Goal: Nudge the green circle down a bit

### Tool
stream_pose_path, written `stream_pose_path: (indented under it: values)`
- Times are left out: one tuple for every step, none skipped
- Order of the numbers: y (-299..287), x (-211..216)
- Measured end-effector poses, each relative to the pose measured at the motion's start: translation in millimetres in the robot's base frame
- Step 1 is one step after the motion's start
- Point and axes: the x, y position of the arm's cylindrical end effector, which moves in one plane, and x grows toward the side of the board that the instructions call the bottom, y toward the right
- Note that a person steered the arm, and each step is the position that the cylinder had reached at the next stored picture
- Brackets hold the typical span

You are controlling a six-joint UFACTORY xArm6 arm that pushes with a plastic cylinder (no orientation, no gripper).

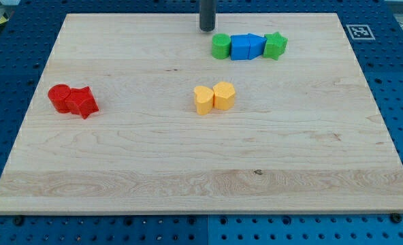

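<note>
My tip (207,29) rests on the wooden tabletop (201,170) near the view's top edge, just up and to the view's left of the green circle (220,46), close to it but with a sliver of bare wood showing between us. I carry no jaws at all, only this dark rod, so nothing is grasped or released.

The green circle stands at the left end of a tight row of four blocks in the upper middle of the tabletop. To its right, touching it, sits a blue cube (240,47); next comes a second blue block (256,46), wedge-like in outline, and at the row's right end a green star (275,45).

Near the centre of the tabletop two yellow blocks sit pressed together: one, heart-like, (203,100) to the view's left and slightly lower, the other, hexagonal, (224,95) to its right.

Well apart, toward the view's left edge, a red circle (59,96) touches a red star (82,102) lying on its right.

A blue perforated base (1,82) frames the tabletop, with a black-and-white marker tag (359,31) at the upper right corner.
</note>
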Motion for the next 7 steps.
stream_pose_path:
  values:
    - [0, 0]
    - [0, 6]
    - [1, 13]
    - [5, 14]
    - [14, 14]
    - [16, 16]
    - [20, 21]
